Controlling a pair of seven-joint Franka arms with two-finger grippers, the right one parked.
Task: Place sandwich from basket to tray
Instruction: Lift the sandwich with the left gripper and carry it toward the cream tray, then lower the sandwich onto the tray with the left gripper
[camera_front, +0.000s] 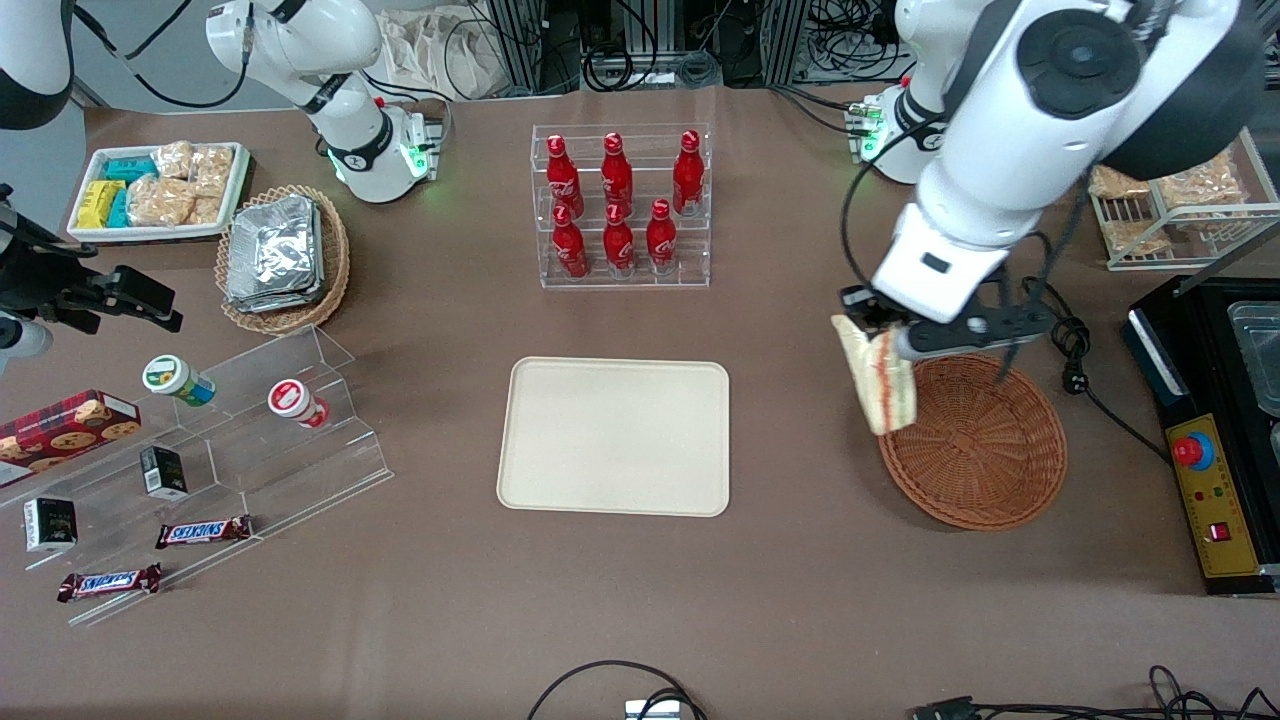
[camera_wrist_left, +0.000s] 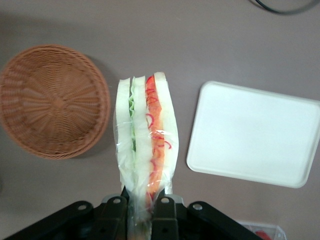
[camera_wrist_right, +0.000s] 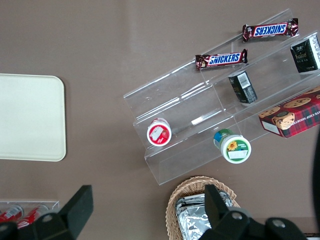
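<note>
My left gripper (camera_front: 880, 335) is shut on the sandwich (camera_front: 880, 385), a clear-wrapped wedge of white bread with orange-red and green filling. It holds it in the air above the rim of the brown wicker basket (camera_front: 985, 450), on the side toward the tray. The basket is empty. The cream-beige tray (camera_front: 615, 435) lies flat at the table's middle, toward the parked arm's end from the basket, and holds nothing. In the left wrist view the sandwich (camera_wrist_left: 145, 135) hangs from the gripper (camera_wrist_left: 141, 212) between the basket (camera_wrist_left: 52, 100) and the tray (camera_wrist_left: 255, 132).
A clear rack of red bottles (camera_front: 620, 205) stands farther from the front camera than the tray. A black appliance (camera_front: 1215, 430) and a cable lie beside the basket at the working arm's end. A paler basket of foil packets (camera_front: 280, 255) and clear snack shelves (camera_front: 240, 440) lie toward the parked arm's end.
</note>
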